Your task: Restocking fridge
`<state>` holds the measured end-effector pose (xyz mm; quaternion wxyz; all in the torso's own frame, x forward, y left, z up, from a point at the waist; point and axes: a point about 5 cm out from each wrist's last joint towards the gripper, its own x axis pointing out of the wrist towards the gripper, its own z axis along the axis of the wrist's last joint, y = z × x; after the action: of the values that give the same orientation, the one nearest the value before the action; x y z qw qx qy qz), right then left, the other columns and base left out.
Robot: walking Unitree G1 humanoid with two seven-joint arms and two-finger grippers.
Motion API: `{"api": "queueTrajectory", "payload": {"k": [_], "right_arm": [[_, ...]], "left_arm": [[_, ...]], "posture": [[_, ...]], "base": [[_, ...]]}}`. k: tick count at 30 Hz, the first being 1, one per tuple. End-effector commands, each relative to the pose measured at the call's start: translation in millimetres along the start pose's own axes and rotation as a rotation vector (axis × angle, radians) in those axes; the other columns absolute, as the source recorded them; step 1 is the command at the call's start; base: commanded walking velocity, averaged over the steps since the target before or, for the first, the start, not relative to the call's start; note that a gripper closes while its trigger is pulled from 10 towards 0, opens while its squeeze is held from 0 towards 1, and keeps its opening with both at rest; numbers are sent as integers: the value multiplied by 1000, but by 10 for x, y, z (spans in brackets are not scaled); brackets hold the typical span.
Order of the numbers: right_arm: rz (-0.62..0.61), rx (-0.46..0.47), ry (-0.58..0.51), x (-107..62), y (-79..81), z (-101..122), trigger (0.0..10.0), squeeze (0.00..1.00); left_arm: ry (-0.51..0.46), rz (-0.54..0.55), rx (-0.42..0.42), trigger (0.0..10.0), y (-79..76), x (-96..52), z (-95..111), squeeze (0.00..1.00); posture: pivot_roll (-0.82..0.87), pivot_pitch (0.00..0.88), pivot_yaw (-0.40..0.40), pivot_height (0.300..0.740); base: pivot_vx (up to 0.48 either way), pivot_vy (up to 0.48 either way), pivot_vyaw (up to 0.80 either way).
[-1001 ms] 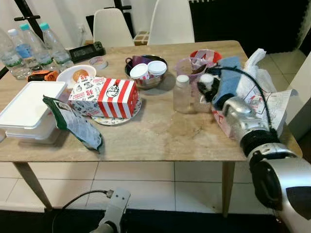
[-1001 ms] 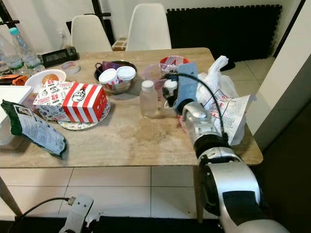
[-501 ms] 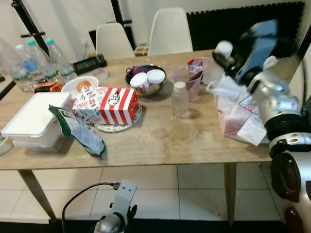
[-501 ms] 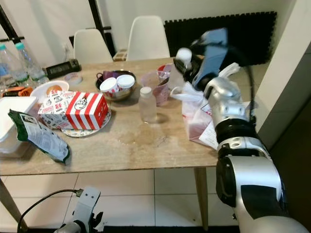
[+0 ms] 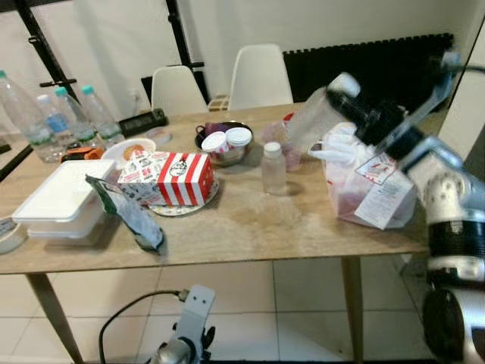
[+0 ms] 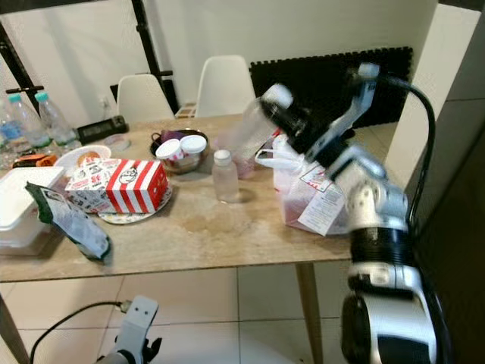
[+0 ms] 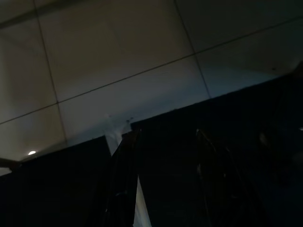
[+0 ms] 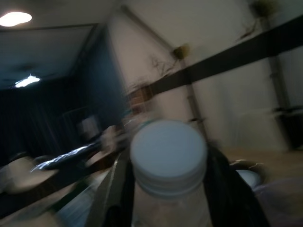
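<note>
My right gripper [image 5: 369,121] is shut on a clear plastic bottle [image 5: 314,117] with a white cap [image 8: 168,156]. It holds the bottle tilted in the air above the right half of the wooden table [image 5: 250,227]. In the right wrist view the black fingers [image 8: 113,198] press on both sides of the bottle's neck. A second small clear bottle [image 5: 273,167] stands upright on the table just below and to the left. My left gripper [image 7: 163,184] hangs low over dark floor and pale tiles, open with nothing in it.
A pink plastic bag [image 5: 371,193] with a receipt sits under my right arm. A red-striped food box [image 5: 167,168], a white container [image 5: 61,199], a green packet [image 5: 125,212], a steel bowl [image 5: 227,142] and water bottles [image 5: 45,121] crowd the table. Two white chairs [image 5: 261,76] stand behind.
My right gripper has risen from the table beside the bag, carrying the clear bottle up and tilted. The camera has drawn back, so the whole scene has shifted.
</note>
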<state>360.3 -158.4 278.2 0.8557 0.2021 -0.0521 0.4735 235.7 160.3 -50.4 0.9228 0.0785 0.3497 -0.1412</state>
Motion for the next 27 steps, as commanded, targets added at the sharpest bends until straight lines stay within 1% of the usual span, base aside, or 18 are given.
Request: {"api": "queueTrajectory", "payload": {"k": [1,4,6,9,11,12,13,14,15,16,17,19,20,21,23,25,26,27], "right_arm": [[147,-9,43,-15,218,-46,0,0],[185,-5,65,-37,276,-99,0,0],[273,-1,153,-88,427,-288,0,0],[305,2,204,-113,492,-393,0,0],[340,11,338,-184,608,-656,0,0],[336,6,416,-224,625,-804,0,0],[331,-2,479,-264,636,-918,0,0],[331,-2,479,-264,636,-918,0,0],[327,-8,515,-289,639,-981,0,0],[307,-16,581,-343,620,-1110,0,0],[307,-16,581,-343,620,-1110,0,0],[266,-25,730,-509,563,-1437,0,0],[266,-25,730,-509,563,-1437,0,0],[259,-13,796,-612,557,-1588,0,0],[259,-13,796,-612,557,-1588,0,0],[247,19,876,-777,562,-1795,0,0],[242,24,902,-832,567,-1858,0,0],[242,24,902,-832,567,-1858,0,0]], "left_arm": [[34,9,-16,10000,23,-32,-105,0],[37,9,-17,10000,22,-37,-122,0],[50,9,-16,10000,15,-48,-161,0],[55,9,-16,10000,12,-52,-175,0],[61,9,-16,10000,12,-58,-197,0],[63,10,-16,10000,14,-59,-203,0],[65,11,-16,10000,15,-61,-207,0],[65,11,-16,10000,15,-61,-207,0],[66,11,-16,10000,16,-62,-209,0],[67,12,-16,10000,20,-65,-215,0],[67,12,-16,10000,20,-65,-215,0],[69,16,-17,10000,33,-73,-229,0],[69,16,-17,10000,33,-73,-229,0],[70,19,-19,10000,39,-79,-239,0],[70,19,-19,10000,39,-79,-239,0],[73,24,-23,10000,45,-91,-265,0],[74,26,-24,10000,45,-96,-277,0],[74,26,-24,10000,45,-96,-277,0]], "posture": [[-77,16,70,726],[-77,18,70,726],[-79,26,69,726],[-78,28,69,726],[-76,28,69,726],[-75,31,68,726],[-75,31,68,726],[-75,31,68,726],[-75,31,68,726],[-75,31,68,726],[-75,31,68,726],[-73,32,64,726],[-73,32,64,726],[-70,34,57,726],[-70,34,57,726],[-69,34,52,726],[-69,34,52,726],[-69,34,52,726]], "base": [[0,0,0],[0,0,0],[0,0,0],[0,0,0],[0,0,0],[0,0,0],[0,0,0],[0,0,0],[0,0,0],[0,0,0],[0,0,0],[0,0,0],[0,0,0],[0,0,0],[0,0,0],[0,0,0],[0,0,0],[0,0,0]]}}
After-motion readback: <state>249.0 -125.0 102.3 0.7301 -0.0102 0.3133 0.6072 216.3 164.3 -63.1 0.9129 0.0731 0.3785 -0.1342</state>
